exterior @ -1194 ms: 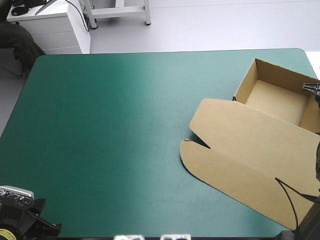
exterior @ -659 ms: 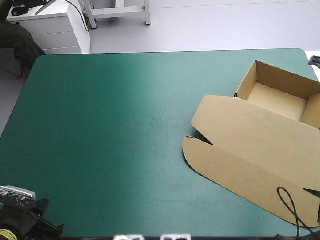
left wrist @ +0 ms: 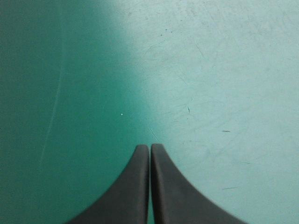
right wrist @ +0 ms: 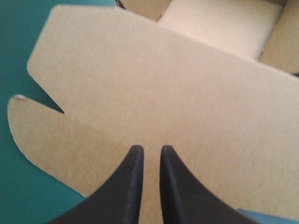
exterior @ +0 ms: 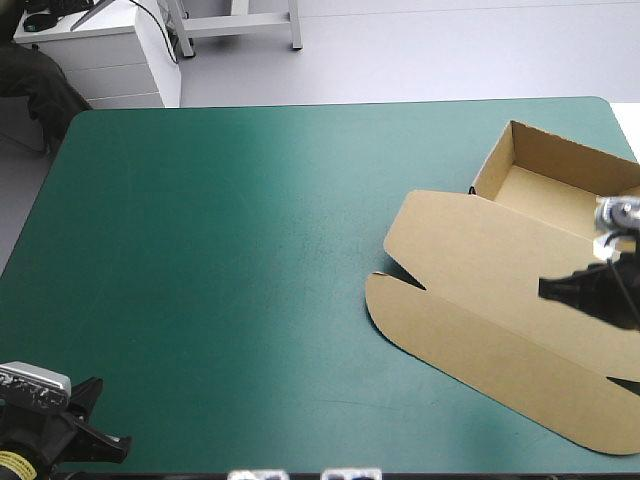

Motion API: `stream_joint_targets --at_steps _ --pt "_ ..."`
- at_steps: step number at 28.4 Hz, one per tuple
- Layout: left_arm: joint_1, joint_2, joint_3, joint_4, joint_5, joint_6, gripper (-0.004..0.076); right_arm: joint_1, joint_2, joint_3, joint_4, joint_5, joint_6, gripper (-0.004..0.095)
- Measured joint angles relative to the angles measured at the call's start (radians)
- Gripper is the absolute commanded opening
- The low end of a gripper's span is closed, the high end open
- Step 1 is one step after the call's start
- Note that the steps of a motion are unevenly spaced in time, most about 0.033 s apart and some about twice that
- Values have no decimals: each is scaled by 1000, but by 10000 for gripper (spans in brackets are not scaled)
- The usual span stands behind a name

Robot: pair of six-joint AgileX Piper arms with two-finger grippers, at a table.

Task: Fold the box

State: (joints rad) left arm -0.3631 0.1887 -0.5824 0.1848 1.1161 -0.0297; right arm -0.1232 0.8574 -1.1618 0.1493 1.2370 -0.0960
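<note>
The right wrist view gives what the high view cannot. The right gripper (right wrist: 150, 149) has its black fingers (right wrist: 133, 186) close together with a narrow slit between them, and the brown board seen through that slit is not pinched. Under and ahead of these fingers lies the flat lid (right wrist: 163, 84) of the box (exterior: 500, 300). Off to one side of the tips a notch (right wrist: 51, 103) separates the lid from a rounded flap (right wrist: 46, 140), and the open tray (right wrist: 219, 23) is farther ahead.

The high view places the box at the table's right side, with the tray (exterior: 560, 195) by the far right corner and its walls standing. The lid slopes back toward the near edge.

The left wrist view shows the left gripper (left wrist: 149, 148) with its fingers pressed together into one point. Only bare teal-green cover (exterior: 250, 250) lies ahead of and beside them. From above, this gripper sits at the near left corner, well apart from the box, with a broad stretch of cover between the two.
</note>
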Motion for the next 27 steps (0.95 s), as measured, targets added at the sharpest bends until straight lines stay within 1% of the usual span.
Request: stream_joint_targets --at_steps 6,9,17,22,27 --pt "0 0 0 0 -1 8 -8 0 -231 326 -5 -89 -60 116" --pt "0 0 0 0 -4 37 -8 0 -371 469 -6 -101 -87 115" --pt "0 0 24 -26 -12 45 -8 0 -557 586 -6 -103 -111 99" --pt "0 0 101 -63 -12 45 -8 0 -625 604 -6 -102 -126 89" --pt "0 0 110 -78 -16 46 -8 0 -654 622 -6 -100 -126 89"
